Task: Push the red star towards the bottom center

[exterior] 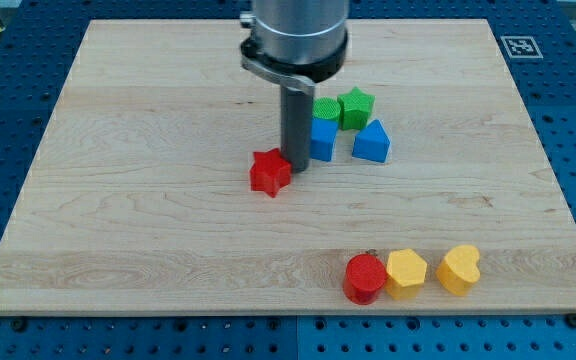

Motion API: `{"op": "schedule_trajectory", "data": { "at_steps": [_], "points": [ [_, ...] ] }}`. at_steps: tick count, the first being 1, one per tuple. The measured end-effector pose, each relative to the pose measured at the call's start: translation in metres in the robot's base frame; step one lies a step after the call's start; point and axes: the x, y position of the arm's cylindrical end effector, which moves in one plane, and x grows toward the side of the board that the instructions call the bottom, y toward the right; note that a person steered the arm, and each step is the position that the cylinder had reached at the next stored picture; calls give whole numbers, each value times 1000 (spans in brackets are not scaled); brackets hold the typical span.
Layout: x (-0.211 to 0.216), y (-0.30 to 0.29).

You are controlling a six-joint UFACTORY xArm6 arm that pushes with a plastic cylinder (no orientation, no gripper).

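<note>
A pale wooden board (pixel 148 200) on a blue pegboard holds the red star (pixel 270 172) near its centre, my tip (pixel 296 164), a bare rod with no claw, touching the star's upper right beside a blue cube (pixel 322 139).

Red star (pixel 270 173), flat, near board centre

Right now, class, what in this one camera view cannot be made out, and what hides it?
- Green cylinder: lower part behind the blue cube.
- Blue cube: its left part behind the rod.
- My tip: by the red star's upper right; contact cannot be told.
- Arm above the rod: cut off by the view's top.
</note>
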Motion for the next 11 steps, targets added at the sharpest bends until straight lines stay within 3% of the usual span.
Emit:
{"op": "schedule_trajectory", "data": {
  "at_steps": [1, 4, 5, 6, 9, 11],
  "points": [
    [0, -46],
    [-25, -69],
    [-19, -71],
    [14, -64],
    [26, -62],
    [60, -35]
  ]
}}
